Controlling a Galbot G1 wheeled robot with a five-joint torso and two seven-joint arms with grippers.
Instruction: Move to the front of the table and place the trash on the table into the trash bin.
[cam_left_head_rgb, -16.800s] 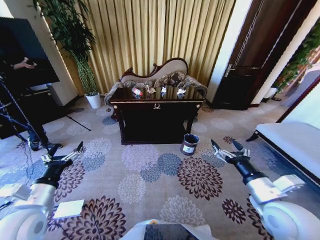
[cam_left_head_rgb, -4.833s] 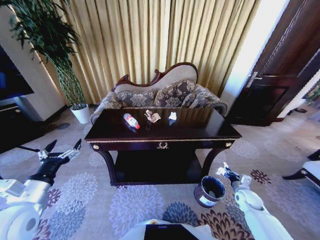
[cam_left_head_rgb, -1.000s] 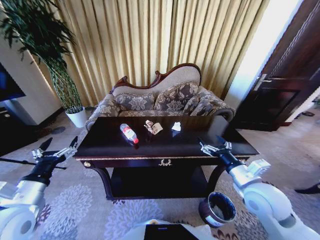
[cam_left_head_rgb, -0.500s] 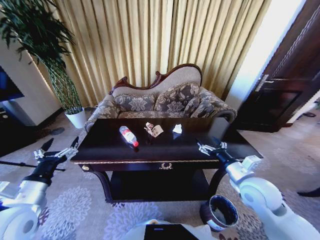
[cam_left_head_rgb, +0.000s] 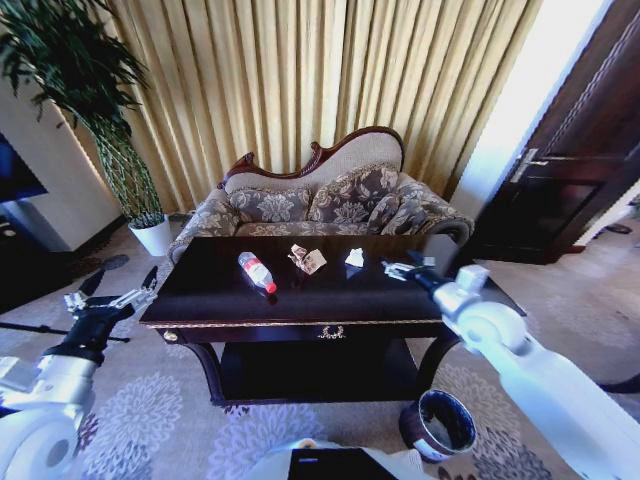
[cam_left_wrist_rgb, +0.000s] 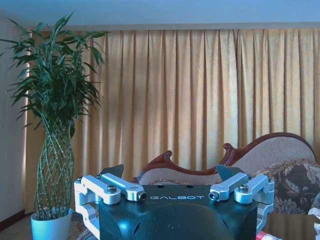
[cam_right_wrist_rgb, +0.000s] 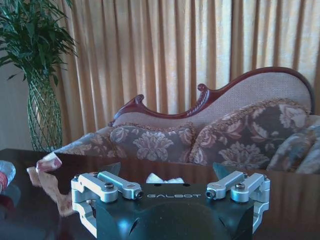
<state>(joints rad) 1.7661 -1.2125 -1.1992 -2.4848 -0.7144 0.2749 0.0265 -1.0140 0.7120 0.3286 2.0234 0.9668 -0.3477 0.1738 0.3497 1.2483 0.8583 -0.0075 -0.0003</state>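
Left of the table, off its near corner and over the patterned carpet, the left gripper is held with its fingers spread wide apart and nothing between them. On the dark glossy tabletop three pieces of trash are laid out in a loose row. Nearest the table's left end is the clear plastic bottle, lying on its side with its red cap pointing toward the front edge. Just past it, toward the middle of the table, the crumpled tan-white wrapper is seen, apart from the bottle. A little farther along lies the small white paper piece — it is also seen from the right wrist camera, just beyond the gripper body. Over the right half of the table, close beside that paper piece, the right gripper is held low above the surface with its fingers parted and empty. Below the table's right front corner, on the carpet, the trash bin stands upright — dark, round, pale-rimmed.
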